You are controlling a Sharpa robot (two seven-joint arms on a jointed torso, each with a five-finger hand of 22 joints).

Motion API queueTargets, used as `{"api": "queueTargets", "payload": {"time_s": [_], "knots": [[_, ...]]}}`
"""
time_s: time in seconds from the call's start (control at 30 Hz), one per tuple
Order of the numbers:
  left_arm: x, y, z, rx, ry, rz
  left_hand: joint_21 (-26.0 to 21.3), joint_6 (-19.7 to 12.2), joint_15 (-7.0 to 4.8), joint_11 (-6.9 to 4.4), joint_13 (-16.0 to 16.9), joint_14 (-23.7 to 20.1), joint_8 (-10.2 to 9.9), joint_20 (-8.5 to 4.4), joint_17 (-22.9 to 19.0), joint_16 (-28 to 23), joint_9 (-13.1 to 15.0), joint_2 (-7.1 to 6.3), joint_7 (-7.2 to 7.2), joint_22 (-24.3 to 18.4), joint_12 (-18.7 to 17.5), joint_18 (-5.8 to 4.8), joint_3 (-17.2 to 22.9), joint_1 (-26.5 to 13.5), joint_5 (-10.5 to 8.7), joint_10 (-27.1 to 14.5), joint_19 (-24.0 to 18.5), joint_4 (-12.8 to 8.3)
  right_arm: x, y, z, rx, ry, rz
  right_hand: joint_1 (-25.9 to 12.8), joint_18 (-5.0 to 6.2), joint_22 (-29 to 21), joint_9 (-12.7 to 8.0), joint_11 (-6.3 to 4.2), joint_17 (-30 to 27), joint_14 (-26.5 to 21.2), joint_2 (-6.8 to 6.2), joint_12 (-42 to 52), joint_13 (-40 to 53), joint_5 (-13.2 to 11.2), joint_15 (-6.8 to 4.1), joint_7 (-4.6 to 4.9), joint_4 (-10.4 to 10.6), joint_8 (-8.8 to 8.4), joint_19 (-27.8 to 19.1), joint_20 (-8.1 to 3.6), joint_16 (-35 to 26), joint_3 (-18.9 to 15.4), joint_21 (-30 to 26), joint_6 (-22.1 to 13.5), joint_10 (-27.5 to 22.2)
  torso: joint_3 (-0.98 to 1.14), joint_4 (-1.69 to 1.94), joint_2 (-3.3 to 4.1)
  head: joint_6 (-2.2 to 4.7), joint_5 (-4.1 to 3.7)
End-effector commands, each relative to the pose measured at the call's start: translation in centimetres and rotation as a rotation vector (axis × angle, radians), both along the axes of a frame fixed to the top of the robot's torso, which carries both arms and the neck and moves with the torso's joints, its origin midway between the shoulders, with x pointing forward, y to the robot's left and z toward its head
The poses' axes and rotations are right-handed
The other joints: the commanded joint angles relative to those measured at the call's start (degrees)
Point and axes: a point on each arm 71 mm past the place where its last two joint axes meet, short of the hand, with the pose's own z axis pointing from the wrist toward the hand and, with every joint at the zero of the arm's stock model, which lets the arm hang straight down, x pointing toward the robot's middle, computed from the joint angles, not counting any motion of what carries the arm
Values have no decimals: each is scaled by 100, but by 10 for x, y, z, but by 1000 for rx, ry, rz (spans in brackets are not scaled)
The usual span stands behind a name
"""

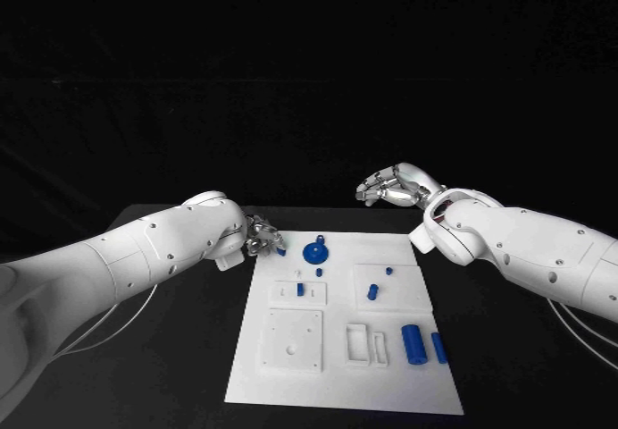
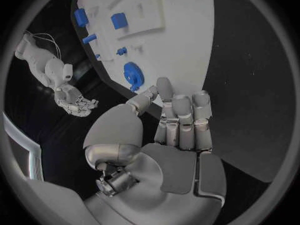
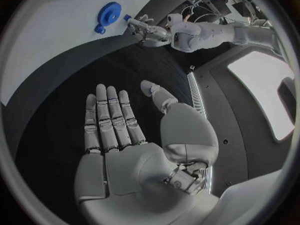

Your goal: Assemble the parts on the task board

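The task board (image 1: 338,375) lay in the centre of the black bench (image 1: 168,357), running from mid-frame to the lower edge of the head view.

Progress, judged from this layout, was early. Most blue parts lay loose or only partly seated:
- A blue gear (image 1: 315,253) sat at the upper centre of the board.
- A small peg (image 1: 300,289) stood in the raised white block at centre left.
- A second peg (image 1: 372,290) and a small stud (image 1: 389,267) sat on the plate at centre right.
- A large cylinder (image 1: 413,343) and a slimmer one (image 1: 439,347) lay side by side at the lower right, apparently not yet inserted.
- The white square block (image 1: 295,339) at lower left showed open holes.

The left robot hand (image 1: 262,238) was at the board's upper left corner, near the gear. Its fingers were curled together, and no part was visible in them in the left wrist view.

The right robot hand (image 1: 398,188) was raised above the board's upper right, well apart from every part, fingers together and half-curled, holding nothing.

Remaining work likely covered the two cylinders and the open holes.
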Motion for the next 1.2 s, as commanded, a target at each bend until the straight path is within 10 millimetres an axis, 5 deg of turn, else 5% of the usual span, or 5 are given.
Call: {"api": "queueTargets", "payload": {"time_s": [0.03,0.4,0.87,1.2], "knots": [[-2,-1,1,-28,-27,19,31,325,-101,-14,-13,110,228,-668,9,30,237,-33,-173,8,28,-6,56,44,72,60,58,-22,0,1,0,4,0,10,-58,86,5,-6,13,-10,14,-7,-26,-6,24,10,3,3,34,-44,7,-26,-19,-22,-34,45,0,10,-3,9,4],[-20,-2,2,-90,-36,10,69,425,-150,-62,-41,229,275,-714,41,78,288,-85,-221,23,29,6,145,-23,424,221,189,-152,0,-3,0,5,3,3,-62,88,7,-8,13,-11,14,-7,-30,-6,33,10,3,7,35,-45,8,-26,-19,-23,-34,46,-2,15,-14,23,41],[-56,-4,14,-111,-59,-34,93,500,-179,-92,-43,301,284,-738,81,115,303,-151,-250,30,41,13,176,-52,607,304,265,-204,1,-10,0,4,5,-12,-62,90,8,-11,13,-13,13,-11,-35,-7,40,10,3,5,36,-48,9,-28,-20,-25,-36,46,-5,110,-79,-46,29],[-69,-5,7,-89,-80,-49,107,550,-194,-108,-25,336,284,-750,112,144,307,-189,-266,37,74,17,204,-74,721,334,303,-195,1,-11,0,6,6,-15,-60,92,9,-14,13,-14,12,-14,-40,-7,45,10,3,3,37,-49,9,-28,-19,-26,-37,47,6,137,-108,-108,19]]}}
